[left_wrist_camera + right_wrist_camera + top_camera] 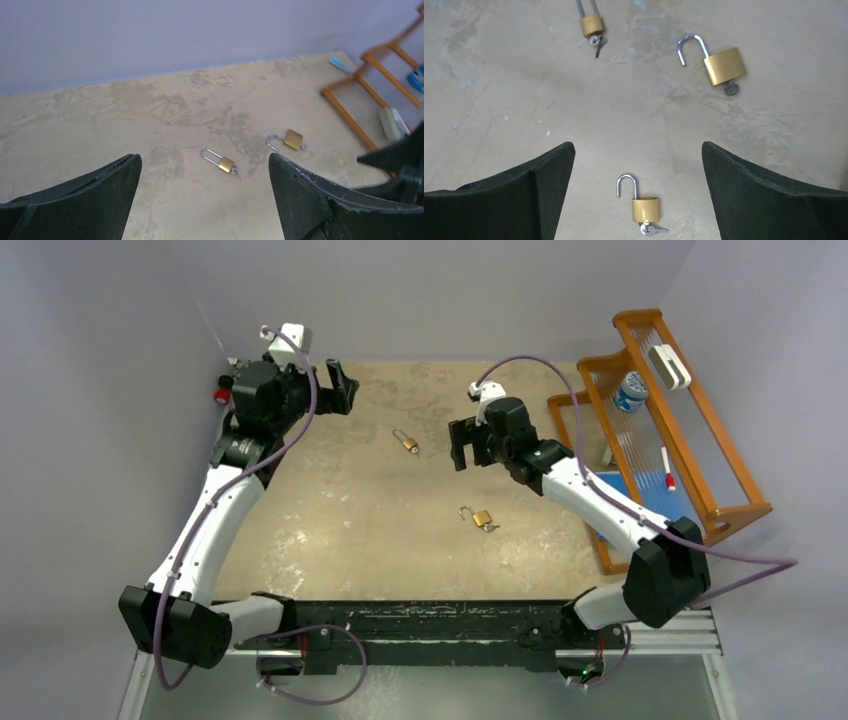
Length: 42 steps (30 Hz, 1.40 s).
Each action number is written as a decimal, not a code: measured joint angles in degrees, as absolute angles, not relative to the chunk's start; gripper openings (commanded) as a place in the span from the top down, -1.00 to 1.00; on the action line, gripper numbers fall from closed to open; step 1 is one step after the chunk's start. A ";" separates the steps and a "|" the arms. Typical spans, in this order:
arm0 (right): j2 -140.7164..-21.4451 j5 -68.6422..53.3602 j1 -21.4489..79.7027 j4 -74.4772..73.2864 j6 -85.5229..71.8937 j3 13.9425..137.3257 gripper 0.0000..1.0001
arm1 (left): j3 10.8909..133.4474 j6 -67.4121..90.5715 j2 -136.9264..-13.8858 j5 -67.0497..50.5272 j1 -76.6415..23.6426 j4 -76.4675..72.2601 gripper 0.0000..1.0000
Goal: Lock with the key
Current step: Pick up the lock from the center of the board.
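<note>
Three brass padlocks lie on the tan table, each with a small key in its base. A long-shackle padlock (406, 442) has its shackle down; it shows in the left wrist view (220, 161) and the right wrist view (591, 24). A wider padlock (480, 517) lies with its shackle open (723, 65). A third small padlock (645, 208) with an open shackle lies on the near side of my right gripper (638, 145); the top view shows it. My right gripper (458, 445) is open and empty above the table. My left gripper (340, 387) is open and empty at the far left (204, 159).
A wooden rack (660, 420) stands at the table's right edge, holding a blue-capped bottle (630, 392), a white eraser-like block (668, 367) and a red marker (667, 470). A red knob (222, 395) sits at the far left corner. Walls close the far side.
</note>
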State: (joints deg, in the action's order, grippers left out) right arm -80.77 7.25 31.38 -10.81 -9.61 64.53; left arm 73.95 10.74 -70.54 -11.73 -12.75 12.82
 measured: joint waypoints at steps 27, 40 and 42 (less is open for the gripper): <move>-85.60 4.19 34.87 -16.93 -17.06 48.25 -0.76 | 74.04 2.66 -68.55 -33.58 -13.30 21.45 -0.89; -90.39 7.05 34.89 -14.41 -16.84 48.56 -0.47 | 48.60 17.10 -55.57 15.31 -13.26 -11.92 -0.99; -90.52 6.96 34.89 -13.82 -16.78 48.56 -0.42 | 44.42 17.12 -52.03 20.47 -13.26 -17.69 -0.99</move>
State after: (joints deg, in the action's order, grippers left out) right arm -90.52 6.96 34.89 -13.82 -16.78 48.56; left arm 44.42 17.12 -52.03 20.47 -13.26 -17.69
